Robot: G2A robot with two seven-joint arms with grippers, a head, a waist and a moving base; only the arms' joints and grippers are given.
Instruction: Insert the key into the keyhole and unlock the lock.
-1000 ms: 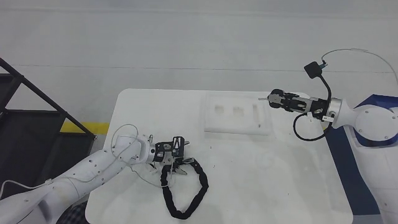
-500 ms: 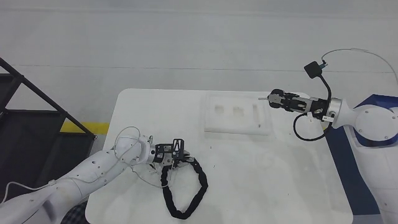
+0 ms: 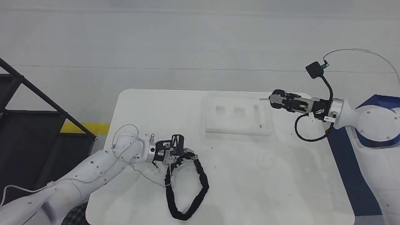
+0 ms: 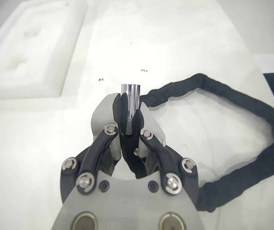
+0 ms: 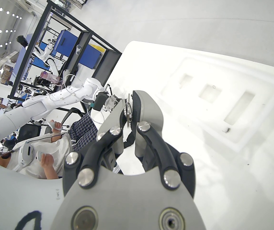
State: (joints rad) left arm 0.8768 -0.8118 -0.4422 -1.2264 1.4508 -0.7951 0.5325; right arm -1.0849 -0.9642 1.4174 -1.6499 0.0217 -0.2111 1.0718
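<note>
A chain lock in a black fabric sleeve (image 3: 187, 190) lies looped on the white table (image 3: 281, 181) at the front left. My left gripper (image 3: 177, 154) is shut on its shiny metal lock cylinder (image 4: 130, 99), which sticks out past the fingertips (image 4: 103, 107) while the sleeve (image 4: 223, 88) trails off to one side. My right gripper (image 3: 273, 98) hangs over the right edge of the white foam tray (image 3: 237, 114). It is shut on the small metal key (image 5: 128, 114), whose tip (image 3: 262, 99) points left.
The foam tray (image 5: 223, 92) has several shallow rectangular pockets and sits at the back middle of the table. A black frame (image 3: 37, 100) stands beside the table's left side. The foam tray lies largely between the two grippers.
My left gripper has shifted slightly and pulled the lock's end along, so the chain's top stretch now lies straighter. The right arm with the key has not moved.
</note>
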